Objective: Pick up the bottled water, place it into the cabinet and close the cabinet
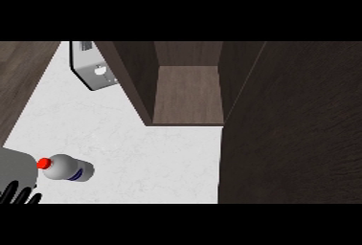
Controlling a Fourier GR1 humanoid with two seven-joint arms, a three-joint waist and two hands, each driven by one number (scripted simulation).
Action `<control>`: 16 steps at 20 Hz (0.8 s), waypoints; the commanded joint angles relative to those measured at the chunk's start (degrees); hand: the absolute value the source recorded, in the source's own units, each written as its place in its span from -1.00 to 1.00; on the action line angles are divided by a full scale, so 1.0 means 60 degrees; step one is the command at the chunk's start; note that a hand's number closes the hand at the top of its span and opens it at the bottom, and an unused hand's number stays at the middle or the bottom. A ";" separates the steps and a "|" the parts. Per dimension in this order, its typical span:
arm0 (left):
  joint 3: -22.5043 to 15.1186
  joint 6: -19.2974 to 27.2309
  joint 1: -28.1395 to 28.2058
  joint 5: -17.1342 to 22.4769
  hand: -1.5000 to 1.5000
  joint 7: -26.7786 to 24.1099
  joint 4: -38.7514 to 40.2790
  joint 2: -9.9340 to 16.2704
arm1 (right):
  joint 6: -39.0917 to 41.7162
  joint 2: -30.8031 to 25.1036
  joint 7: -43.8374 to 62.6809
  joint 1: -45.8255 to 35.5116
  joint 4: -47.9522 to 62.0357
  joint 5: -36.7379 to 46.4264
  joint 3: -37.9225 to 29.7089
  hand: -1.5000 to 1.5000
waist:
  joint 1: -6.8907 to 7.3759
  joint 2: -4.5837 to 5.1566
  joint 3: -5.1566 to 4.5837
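A water bottle (67, 168) with a red cap stands upright on the white counter (134, 143), near the lower left corner. Just beside it the left hand (20, 194) rests, fingers spread apart and holding nothing. The cabinet (187, 91) stands open, its door (297, 129) swung out at right.

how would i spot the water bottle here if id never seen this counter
Start at the white counter in front of the open dark wood cabinet. Go to its lower left corner, just above the black left hand. The bottled water there is pale, with a red cap and a blue label band.
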 commanded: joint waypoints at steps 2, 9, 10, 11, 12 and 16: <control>0.1068 0.0012 0.0068 0.1175 -1.00 -0.0284 -0.0892 -0.0005 | 0.0120 -0.0142 0.0561 0.0739 -0.1645 -0.1835 -0.0542 -1.00 | -0.0104 0.0022 -0.0008; 0.2406 0.0069 -0.0834 0.1728 -1.00 0.0406 0.0041 0.0715 | 0.0590 -0.0008 0.0134 0.1192 -0.1638 -0.1744 -0.0419 -1.00 | -0.0250 0.0080 -0.0010; 0.2536 -0.0254 -0.0548 0.1641 -1.00 0.0190 0.0209 0.0694 | 0.0376 0.0219 0.0073 0.1203 -0.1623 -0.1421 -0.0382 -1.00 | -0.0123 0.0072 -0.0011; 0.2354 -0.0318 -0.0374 0.1437 -1.00 0.0037 0.0277 0.0497 | 0.0723 -0.0220 0.0286 0.1616 -0.1980 -0.2206 -0.0819 -1.00 | -0.0178 0.0046 -0.0012; 0.2366 -0.0407 -0.0674 0.1370 -1.00 -0.0046 0.0688 0.0534 | 0.0493 -0.0216 0.0332 0.1162 -0.1725 -0.2283 -0.0977 -1.00 | -0.0137 0.0075 -0.0015; 0.2894 -0.0111 -0.2278 0.0989 -1.00 -0.0024 0.2222 0.1037 | 0.0786 -0.0314 0.0241 0.1300 -0.1687 -0.2417 -0.0989 -1.00 | -0.0319 0.0105 -0.0015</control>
